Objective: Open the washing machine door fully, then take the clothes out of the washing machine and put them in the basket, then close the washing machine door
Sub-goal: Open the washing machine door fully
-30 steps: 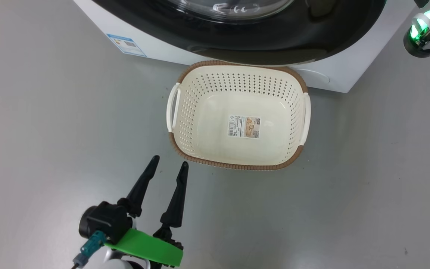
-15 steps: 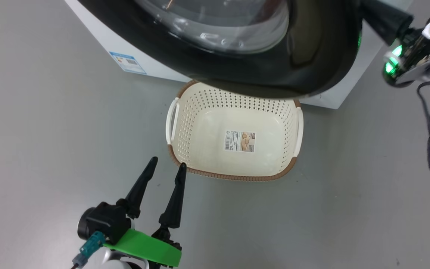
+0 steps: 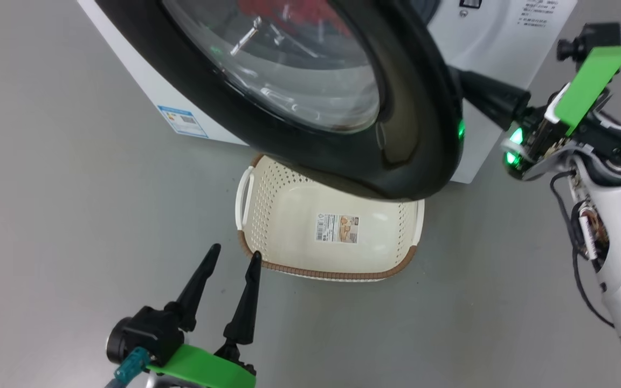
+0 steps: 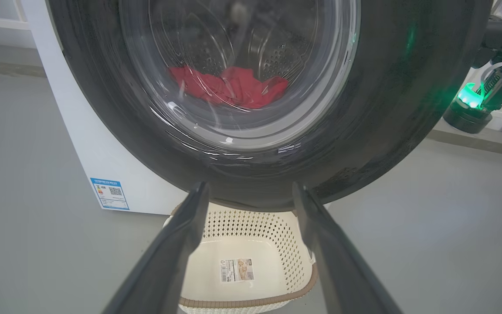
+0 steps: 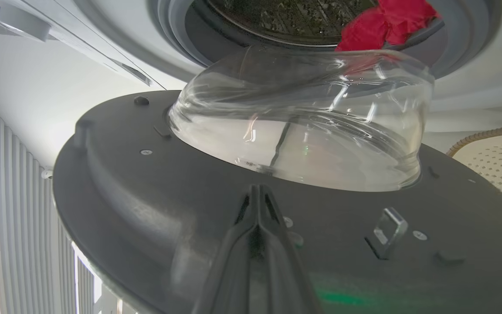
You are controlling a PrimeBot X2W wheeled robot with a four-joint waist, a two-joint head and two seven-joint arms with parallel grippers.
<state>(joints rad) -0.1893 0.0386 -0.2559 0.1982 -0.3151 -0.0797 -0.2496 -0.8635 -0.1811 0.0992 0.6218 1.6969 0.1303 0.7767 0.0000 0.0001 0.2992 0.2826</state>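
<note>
Swung out from the washing machine (image 3: 499,48) since a second ago, the washing machine door (image 3: 413,113) now stands partly open, its black rim hanging over the far half of the basket (image 3: 321,273) in the head view (that camera has shifted too, so the basket's slide down the picture is no move of its own). The right gripper (image 5: 256,194) has come in at three o'clock of the door, behind its rim. Its fingers are pressed together with nothing between them, and the tips seem to rest against the door's grey inner face just below the glass bowl, though contact is hard to judge at that angle.

The left gripper (image 3: 235,251) hangs at seven o'clock of the basket, jaws spread and empty, one fingertip just beside the brown rim.

The clothes (image 4: 233,89) lie in the drum, a red heap seen through the glass from the left wrist. From the right wrist they show directly at one o'clock. The basket sits on the grey floor (image 3: 46,215) at six o'clock of the machine, with just a paper label inside.
</note>
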